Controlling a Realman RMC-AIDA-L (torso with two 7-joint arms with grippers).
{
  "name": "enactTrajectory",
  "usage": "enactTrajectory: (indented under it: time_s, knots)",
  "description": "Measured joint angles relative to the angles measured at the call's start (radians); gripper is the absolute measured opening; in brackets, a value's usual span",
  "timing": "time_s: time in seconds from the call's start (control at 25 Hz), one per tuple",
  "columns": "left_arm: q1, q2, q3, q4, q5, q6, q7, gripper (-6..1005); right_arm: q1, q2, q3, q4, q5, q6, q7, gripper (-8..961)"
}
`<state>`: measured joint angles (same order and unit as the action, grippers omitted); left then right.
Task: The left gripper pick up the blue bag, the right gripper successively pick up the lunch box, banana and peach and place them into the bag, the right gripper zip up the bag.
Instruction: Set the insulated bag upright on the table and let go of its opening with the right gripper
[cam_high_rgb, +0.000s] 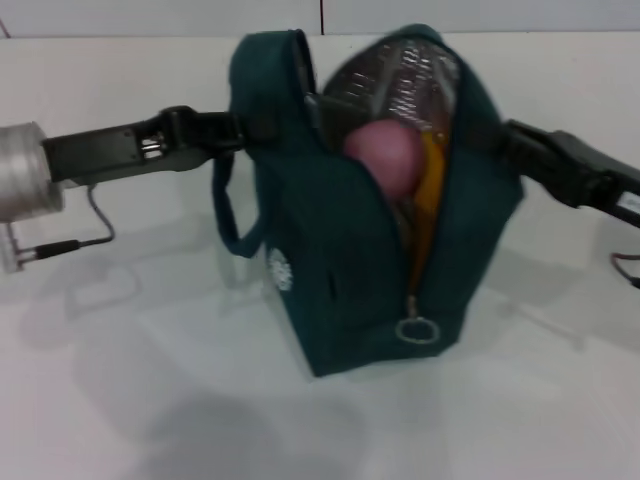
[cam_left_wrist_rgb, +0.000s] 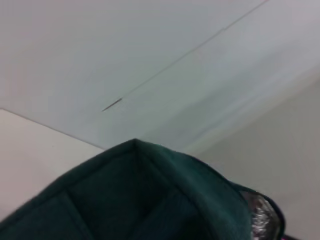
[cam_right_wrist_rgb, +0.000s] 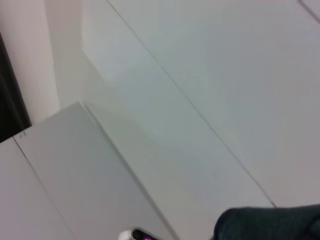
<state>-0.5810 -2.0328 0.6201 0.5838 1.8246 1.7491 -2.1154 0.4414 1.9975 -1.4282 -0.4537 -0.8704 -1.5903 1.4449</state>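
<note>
Plainly, the blue bag (cam_high_rgb: 350, 260) stood upright on the white table (cam_high_rgb: 120, 400), its zip undone down the front so that the silver foil lining (cam_high_rgb: 400, 80) showed at the mouth. The left gripper (cam_high_rgb: 232, 128) reached in from the robot's left and met the bag at its upper left edge; its fingers were closed on the fabric there, as far as the head view allowed one to judge. Just below that gripper a loop handle (cam_high_rgb: 228, 215) hung down against the bag's side. Farther from the gripper, inside the open mouth, the peach (cam_high_rgb: 385, 152) sat high in the bag, and the banana (cam_high_rgb: 430, 195) stood nearly on end beside it, on the peach's far side from the left gripper, running down along the open zip. The ring zip pull (cam_high_rgb: 416, 330) hung low at the bottom of the opening, well below both grippers. A small white round logo (cam_high_rgb: 279, 268) showed on the bag's front face.

The right gripper (cam_high_rgb: 508, 140) came in from the robot's right and was against the bag's upper right edge; whether its fingers were spread or closed could not be told. The lunch box could not be made out. The left wrist view showed only the bag's teal top with a glint of foil.
</note>
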Motion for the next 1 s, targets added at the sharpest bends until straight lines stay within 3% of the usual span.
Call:
enactTrajectory:
  time_s: [0.24,0.48,1.0]
  knots:
    - [-0.043,-0.016,0.036,-0.035,0.037,-0.044,0.028,104,-0.033,-0.024,0.017,-0.001,-0.003,-0.036,-0.024,142]
    - [-0.058,-0.02,0.052,-0.072,0.053,-0.058,0.023,105,-0.035,-0.015,0.018,0.006,-0.018,-0.04,-0.06,106]
    - [-0.008,-0.015,0.055,-0.073,0.066,-0.092,0.019,107,-0.06,-0.014,0.023,0.005,-0.066,-0.057,-0.119,81]
